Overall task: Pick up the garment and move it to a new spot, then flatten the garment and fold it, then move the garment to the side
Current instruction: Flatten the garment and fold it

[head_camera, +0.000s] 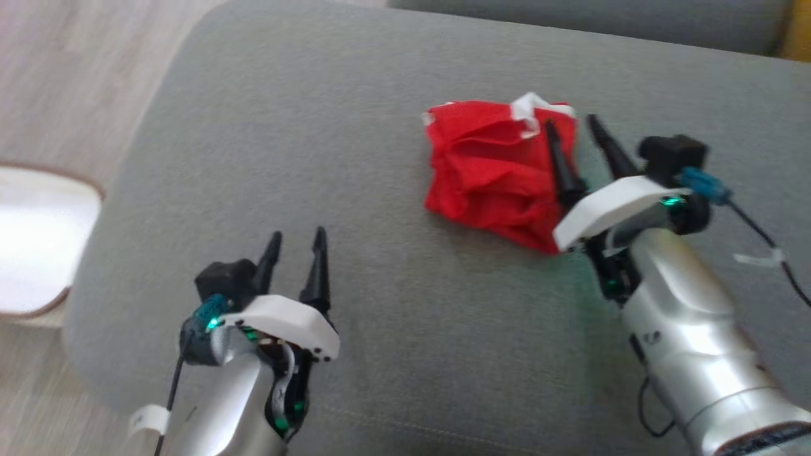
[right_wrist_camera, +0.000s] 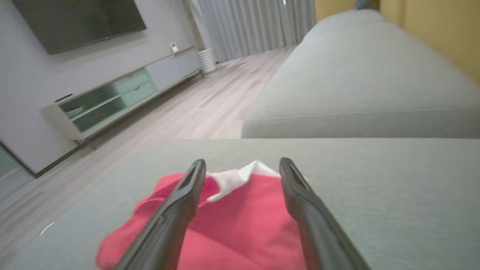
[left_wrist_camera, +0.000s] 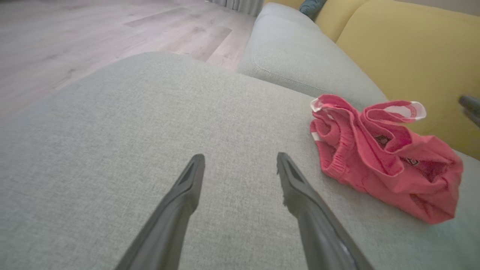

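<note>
Left gripper point(head_camera: 298, 233) was seen lower left in the head view, spread and empty; the right gripper point(head_camera: 570, 121), spread too, was poised over the right edge of the red garment point(head_camera: 488, 171) on the grey cushion point(head_camera: 317, 126). Opposite hems were judged best gripped and drawn apart for flattening. In the left wrist view the garment was seen at the right, bunched, white-trimmed; in the right wrist view, beneath parted fingers point(right_wrist_camera: 180, 195).

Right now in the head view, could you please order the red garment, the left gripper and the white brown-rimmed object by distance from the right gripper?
1. Red garment: beneath the right gripper, at its open jaws.
2. Left gripper: lower left, over the grey cushion.
3. White brown-rimmed object: far left edge, beyond the cushion.
</note>
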